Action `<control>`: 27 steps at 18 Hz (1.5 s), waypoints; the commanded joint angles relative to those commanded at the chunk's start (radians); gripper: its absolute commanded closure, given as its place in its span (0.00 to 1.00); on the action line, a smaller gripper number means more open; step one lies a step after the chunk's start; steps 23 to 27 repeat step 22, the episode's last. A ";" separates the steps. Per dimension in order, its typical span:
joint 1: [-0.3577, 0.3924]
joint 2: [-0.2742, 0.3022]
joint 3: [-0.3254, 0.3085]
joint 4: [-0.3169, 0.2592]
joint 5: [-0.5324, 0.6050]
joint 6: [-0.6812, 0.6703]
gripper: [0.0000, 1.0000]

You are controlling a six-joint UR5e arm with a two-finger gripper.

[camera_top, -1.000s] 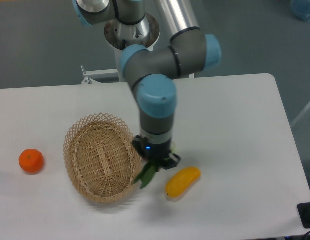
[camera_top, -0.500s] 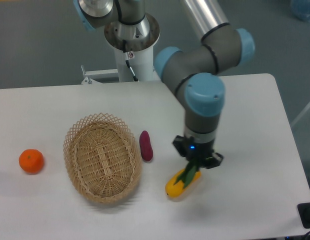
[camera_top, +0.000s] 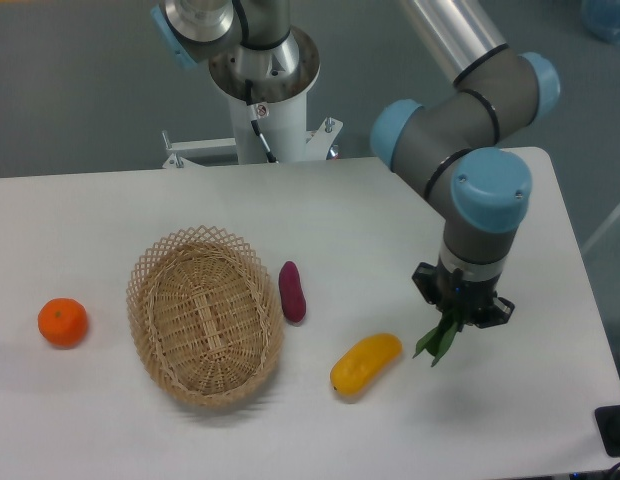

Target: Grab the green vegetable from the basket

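no readable text, no labels, no signs

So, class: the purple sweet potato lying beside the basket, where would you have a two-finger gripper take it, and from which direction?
Grip the purple sweet potato across its narrow middle, coming straight down from above. It lies flat on the table with its long axis running roughly away from the camera, so the fingers should close on its left and right flanks. The basket rim sits close on its left, so I would keep the jaws only slightly wider than the potato.

White worktop [camera_top: 110, 200] bearing an oval wicker basket [camera_top: 204, 314]; an orange [camera_top: 63, 322] well left of the basket, a purple sweet potato [camera_top: 291, 291] just right of it, a yellow fruit [camera_top: 365, 362] farther right.
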 joint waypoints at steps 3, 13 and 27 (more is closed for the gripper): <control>0.002 -0.015 0.024 -0.015 0.005 0.000 0.77; 0.000 -0.018 0.029 -0.025 0.008 -0.002 0.77; 0.000 -0.018 0.026 -0.023 0.008 -0.002 0.77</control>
